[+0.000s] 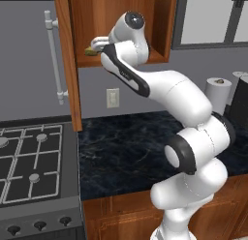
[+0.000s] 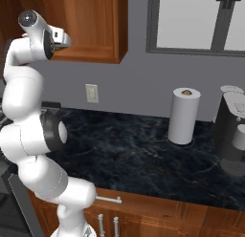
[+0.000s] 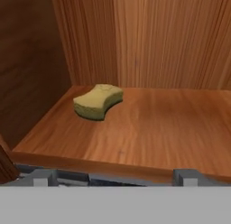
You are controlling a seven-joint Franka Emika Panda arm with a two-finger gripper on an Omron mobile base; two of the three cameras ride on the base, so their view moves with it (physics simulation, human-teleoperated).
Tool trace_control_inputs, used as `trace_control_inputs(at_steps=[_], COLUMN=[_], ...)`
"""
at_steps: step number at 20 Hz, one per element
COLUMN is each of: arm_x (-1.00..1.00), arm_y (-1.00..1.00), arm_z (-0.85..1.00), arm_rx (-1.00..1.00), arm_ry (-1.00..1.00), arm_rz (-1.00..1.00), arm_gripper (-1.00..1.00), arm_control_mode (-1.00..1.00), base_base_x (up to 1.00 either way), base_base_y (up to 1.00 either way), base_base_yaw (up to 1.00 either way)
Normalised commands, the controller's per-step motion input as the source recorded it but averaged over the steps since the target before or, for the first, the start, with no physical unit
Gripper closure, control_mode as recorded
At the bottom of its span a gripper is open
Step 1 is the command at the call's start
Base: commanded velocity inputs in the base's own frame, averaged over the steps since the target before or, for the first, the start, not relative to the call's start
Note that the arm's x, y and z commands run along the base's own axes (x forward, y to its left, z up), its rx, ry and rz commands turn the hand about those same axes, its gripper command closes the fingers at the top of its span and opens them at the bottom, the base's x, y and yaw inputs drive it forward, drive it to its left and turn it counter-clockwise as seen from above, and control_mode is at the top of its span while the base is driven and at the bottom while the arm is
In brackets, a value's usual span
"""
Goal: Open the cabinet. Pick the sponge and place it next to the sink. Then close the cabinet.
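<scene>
Sponge [image 3: 98, 101]: lying on cabinet [image 3: 149, 133] floor, left rear, ahead of gripper [image 3: 115, 177], untouched. Jaws spread wide, holding nothing. Bare shelf wood right of sponge; side wall near left.

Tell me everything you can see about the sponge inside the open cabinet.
The sponge is a small yellow block with notched, pinched-in sides, so it looks a bit like a bone. Its top is paler and its edges are darker and greenish. It looks soft and porous. It lies flat on the wooden shelf of the cabinet, toward the left wall and near the back. Nothing touches it except the shelf. The gripper is open in front of it, at the shelf edge.
</scene>
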Motion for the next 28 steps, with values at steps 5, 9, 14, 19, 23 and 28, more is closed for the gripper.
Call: trace_control_inputs(at_steps=[5, 9, 14, 19, 23, 28], arm_x=[0.27, 0.17, 0.16, 0.07, 0.01, 0.02], arm_y=[0.0, 0.0, 0.01, 0.01, 0.09, 0.14], arm_z=[0.0, 0.0, 0.0, 0.0, -0.03, -0.04], arm_rx=[0.0, 0.0, 0.0, 0.0, 0.0, 0.0], arm_ry=[0.03, 0.02, 0.01, 0.01, 0.0, 0.0], arm_rz=[0.0, 0.0, 0.0, 0.0, 0.0, 0.0], arm_gripper=[-1.0, -1.0, -1.0, -1.0, -1.0, -1.0], arm_control_mode=[-1.0, -1.0, -1.0, -1.0, -1.0, -1.0], base_base_x=[0.0, 0.0, 0.0, 0.0, 0.0, 0.0], base_base_y=[0.0, 0.0, 0.0, 0.0, 0.0, 0.0], base_base_yaw=[0.0, 0.0, 0.0, 0.0, 0.0, 0.0])
